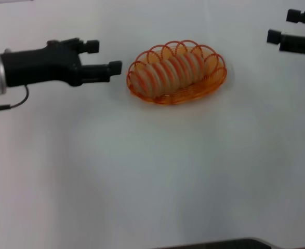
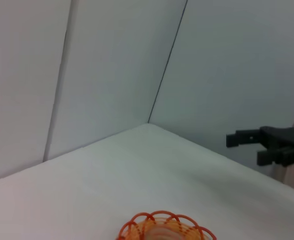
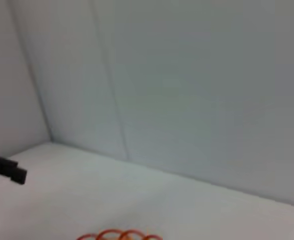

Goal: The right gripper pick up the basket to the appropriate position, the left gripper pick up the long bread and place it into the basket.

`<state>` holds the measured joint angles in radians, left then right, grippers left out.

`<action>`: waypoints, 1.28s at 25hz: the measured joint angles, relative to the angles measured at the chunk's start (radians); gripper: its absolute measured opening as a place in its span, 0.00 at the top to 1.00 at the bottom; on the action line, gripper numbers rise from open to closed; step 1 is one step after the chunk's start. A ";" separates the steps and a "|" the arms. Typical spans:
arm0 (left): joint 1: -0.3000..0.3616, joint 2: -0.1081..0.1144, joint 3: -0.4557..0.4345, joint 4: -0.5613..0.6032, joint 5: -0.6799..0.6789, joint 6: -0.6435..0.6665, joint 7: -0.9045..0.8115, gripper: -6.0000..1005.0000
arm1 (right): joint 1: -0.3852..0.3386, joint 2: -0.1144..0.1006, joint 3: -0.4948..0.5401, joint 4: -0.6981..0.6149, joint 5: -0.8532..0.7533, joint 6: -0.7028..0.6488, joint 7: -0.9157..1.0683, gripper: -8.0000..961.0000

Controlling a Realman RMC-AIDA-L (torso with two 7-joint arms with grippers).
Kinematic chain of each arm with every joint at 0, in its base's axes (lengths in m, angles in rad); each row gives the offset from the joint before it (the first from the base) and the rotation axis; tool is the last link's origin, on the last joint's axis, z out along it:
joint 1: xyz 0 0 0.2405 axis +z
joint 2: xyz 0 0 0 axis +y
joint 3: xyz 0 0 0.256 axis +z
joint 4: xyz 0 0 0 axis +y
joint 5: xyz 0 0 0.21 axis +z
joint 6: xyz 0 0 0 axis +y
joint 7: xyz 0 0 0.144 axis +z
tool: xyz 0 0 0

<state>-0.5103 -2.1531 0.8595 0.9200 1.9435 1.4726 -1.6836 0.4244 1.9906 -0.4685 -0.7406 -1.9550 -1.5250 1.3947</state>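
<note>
The orange wire basket [image 1: 176, 72] stands on the white table at the upper middle of the head view. The long bread [image 1: 169, 71], pale tan with orange stripes, lies inside it lengthwise. My left gripper [image 1: 108, 58] is open and empty, just left of the basket and apart from it. My right gripper [image 1: 283, 28] is open and empty at the far upper right, well away from the basket. The basket's rim shows in the left wrist view [image 2: 162, 226] and the right wrist view [image 3: 119, 235]. The right gripper also shows in the left wrist view [image 2: 247, 147].
The white table [image 1: 152, 171] stretches wide in front of the basket. A dark edge [image 1: 230, 244] lies along the near side of the table. Pale walls [image 2: 111, 65] stand behind the table.
</note>
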 joint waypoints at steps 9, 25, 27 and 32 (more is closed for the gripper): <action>0.029 0.031 -0.083 -0.179 -0.003 0.058 0.115 0.11 | -0.004 0.039 0.000 0.000 -0.140 -0.025 -0.139 0.03; 0.096 0.046 -0.096 -0.339 0.003 0.055 0.234 0.11 | -0.041 0.091 0.006 0.047 -0.159 0.002 -0.237 0.03; 0.100 0.046 -0.096 -0.340 0.001 0.055 0.239 0.11 | -0.042 0.092 0.008 0.062 -0.159 0.002 -0.246 0.03; 0.099 0.045 -0.096 -0.341 0.002 0.053 0.244 0.11 | -0.046 0.092 0.008 0.101 -0.159 0.020 -0.255 0.03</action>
<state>-0.4115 -2.1076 0.7638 0.5789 1.9460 1.5254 -1.4400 0.3785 2.0827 -0.4602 -0.6401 -2.1138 -1.5049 1.1397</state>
